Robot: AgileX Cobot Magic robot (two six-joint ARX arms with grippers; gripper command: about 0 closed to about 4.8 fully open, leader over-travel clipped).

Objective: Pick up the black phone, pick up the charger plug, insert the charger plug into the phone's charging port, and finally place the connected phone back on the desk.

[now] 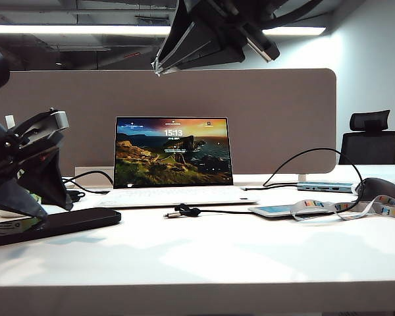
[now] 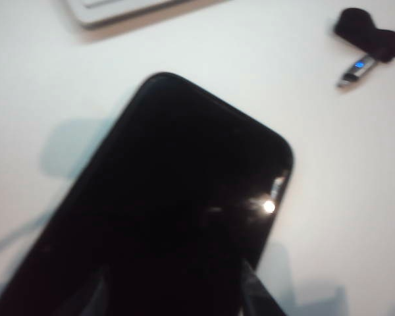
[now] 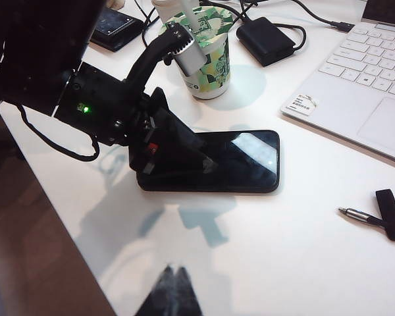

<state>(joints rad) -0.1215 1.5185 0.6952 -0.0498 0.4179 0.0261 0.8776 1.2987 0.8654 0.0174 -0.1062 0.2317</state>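
The left gripper [image 3: 178, 161], fingers spread, is set over the black phone [image 3: 240, 161], lying flat on the desk [image 1: 204, 257] at eight o'clock. The right gripper [image 3: 171, 289] is held closed, empty, above. The charger plug [image 1: 173, 213] lies at center.

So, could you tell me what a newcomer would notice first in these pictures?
Probably the left gripper, jaws open over the black phone lying flat at the desk's left. Next the lit laptop behind, with the charger plug loose before it; the right gripper is shut.
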